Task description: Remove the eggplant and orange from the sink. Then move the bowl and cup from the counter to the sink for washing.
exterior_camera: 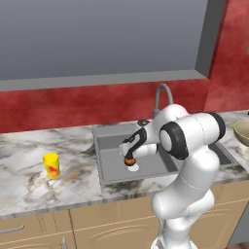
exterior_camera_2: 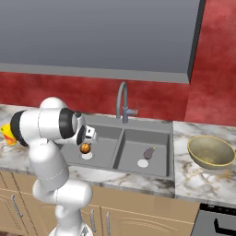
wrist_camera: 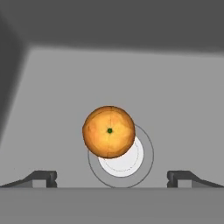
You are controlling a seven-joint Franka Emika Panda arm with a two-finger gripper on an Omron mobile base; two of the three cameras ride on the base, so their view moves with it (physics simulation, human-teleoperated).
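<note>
Directly above the orange [wrist_camera: 109,131] (left basin) hangs the wide-open pincer [wrist_camera: 112,178].

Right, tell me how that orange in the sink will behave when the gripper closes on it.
The orange is a smooth ball lying partly over the white drain on the flat basin floor, so a nudge would probably roll it. Its round skin gives the open gripper little flat surface, so an off-centre pinch may squeeze it out. It looks firm, not fragile.
</note>
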